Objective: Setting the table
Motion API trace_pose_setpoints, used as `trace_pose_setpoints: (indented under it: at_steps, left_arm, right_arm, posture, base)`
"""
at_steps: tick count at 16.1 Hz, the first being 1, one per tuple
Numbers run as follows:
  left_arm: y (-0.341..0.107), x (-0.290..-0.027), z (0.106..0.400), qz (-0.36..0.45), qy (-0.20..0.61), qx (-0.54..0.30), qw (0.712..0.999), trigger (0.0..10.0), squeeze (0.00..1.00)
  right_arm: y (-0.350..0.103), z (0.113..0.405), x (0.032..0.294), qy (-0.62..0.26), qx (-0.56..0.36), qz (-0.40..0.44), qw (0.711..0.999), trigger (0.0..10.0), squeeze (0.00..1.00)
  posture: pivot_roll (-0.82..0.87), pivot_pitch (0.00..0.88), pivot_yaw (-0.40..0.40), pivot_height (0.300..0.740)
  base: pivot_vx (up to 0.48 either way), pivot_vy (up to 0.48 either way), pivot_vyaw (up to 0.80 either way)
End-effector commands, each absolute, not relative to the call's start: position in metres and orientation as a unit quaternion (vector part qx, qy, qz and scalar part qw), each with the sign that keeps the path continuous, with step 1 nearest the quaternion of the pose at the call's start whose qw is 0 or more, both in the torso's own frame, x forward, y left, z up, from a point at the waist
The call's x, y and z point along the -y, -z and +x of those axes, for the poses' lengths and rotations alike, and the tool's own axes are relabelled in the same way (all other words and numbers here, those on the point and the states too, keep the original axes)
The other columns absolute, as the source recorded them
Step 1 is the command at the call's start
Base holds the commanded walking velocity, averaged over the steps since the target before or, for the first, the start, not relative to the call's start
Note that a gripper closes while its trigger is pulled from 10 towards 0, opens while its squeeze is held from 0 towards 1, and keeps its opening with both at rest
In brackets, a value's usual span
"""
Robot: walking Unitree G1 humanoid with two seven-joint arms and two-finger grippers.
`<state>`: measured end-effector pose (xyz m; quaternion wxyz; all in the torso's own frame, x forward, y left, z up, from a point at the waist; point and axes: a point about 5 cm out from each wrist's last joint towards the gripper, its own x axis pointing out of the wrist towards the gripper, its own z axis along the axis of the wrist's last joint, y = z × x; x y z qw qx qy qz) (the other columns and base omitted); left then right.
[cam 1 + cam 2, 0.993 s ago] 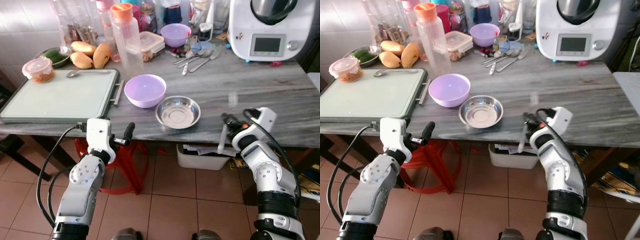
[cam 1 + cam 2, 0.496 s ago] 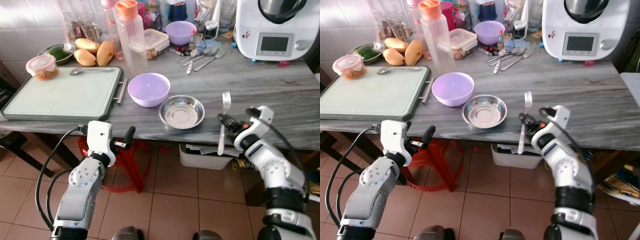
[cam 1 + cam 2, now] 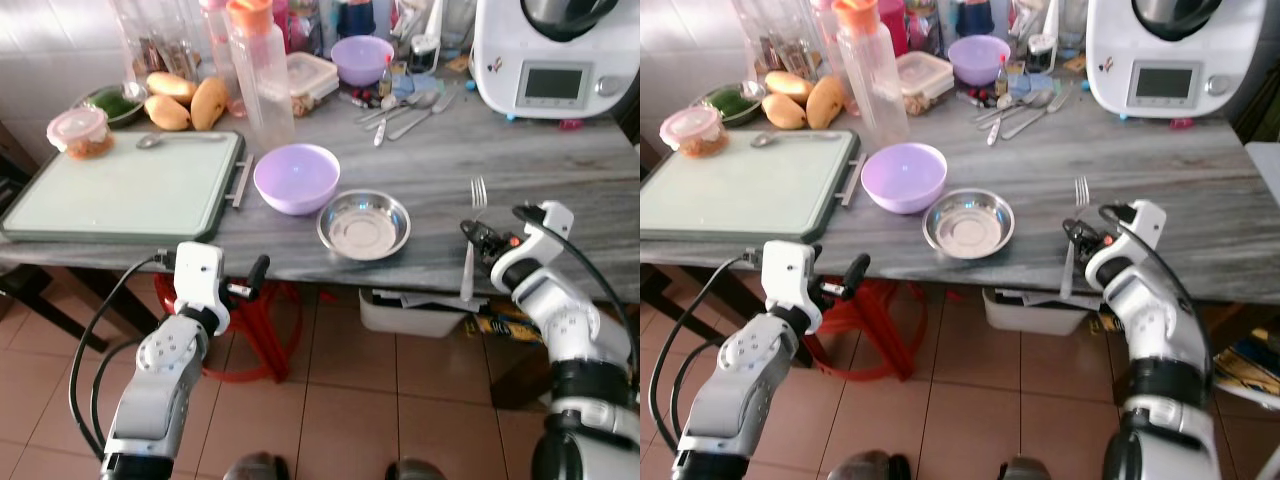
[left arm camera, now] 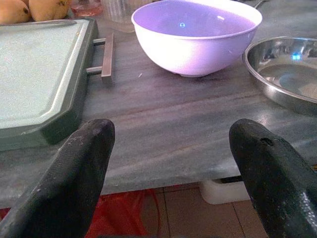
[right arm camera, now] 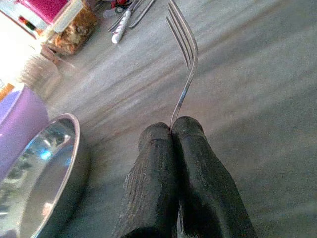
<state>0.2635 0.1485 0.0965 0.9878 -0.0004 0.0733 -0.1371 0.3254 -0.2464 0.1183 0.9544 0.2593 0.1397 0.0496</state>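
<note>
My right gripper (image 3: 484, 240) is shut on a metal fork (image 3: 472, 236), held by the middle of its stem with the tines (image 5: 182, 34) pointing away over the grey table (image 3: 520, 170), to the right of the steel bowl (image 3: 364, 224). A lilac bowl (image 3: 295, 178) stands just left of the steel bowl. My left gripper (image 3: 256, 275) hovers open at the table's front edge, below the tray handle, its fingers (image 4: 79, 173) wide apart with nothing between them.
A green tray (image 3: 120, 190) with a spoon (image 3: 150, 141) lies at the left. Mangoes (image 3: 190, 100), bottles (image 3: 260, 70), a second lilac bowl (image 3: 362, 58), loose cutlery (image 3: 400, 108) and a white kitchen machine (image 3: 555, 55) line the back. A red stool (image 3: 265, 330) and a bin stand under the table.
My right gripper has carried the fork to the right and farther in over the table. The left arm has held still; the camera shifted a little.
</note>
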Motion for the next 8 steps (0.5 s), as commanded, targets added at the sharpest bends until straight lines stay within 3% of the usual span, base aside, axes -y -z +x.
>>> trace_pose_setpoints:
  at_steps: [1,8]
  left_arm:
    - [-0.101,-0.150,0.264,0.010,0.142,-0.070,0.987,10.0,0.00]
    - [-0.099,-0.149,0.263,0.015,0.146,-0.078,0.986,10.0,0.00]
  right_arm:
    - [-0.115,0.328,0.245,-0.051,-0.158,0.238,0.957,10.0,0.00]
    - [-0.126,0.348,0.246,-0.075,-0.166,0.245,0.952,10.0,0.00]
  posture:
    - [0.02,0.061,0.107,0.740]
    - [0.03,0.064,0.109,0.740]
  base:
    - [0.000,0.000,0.00]
    - [0.000,0.000,0.00]
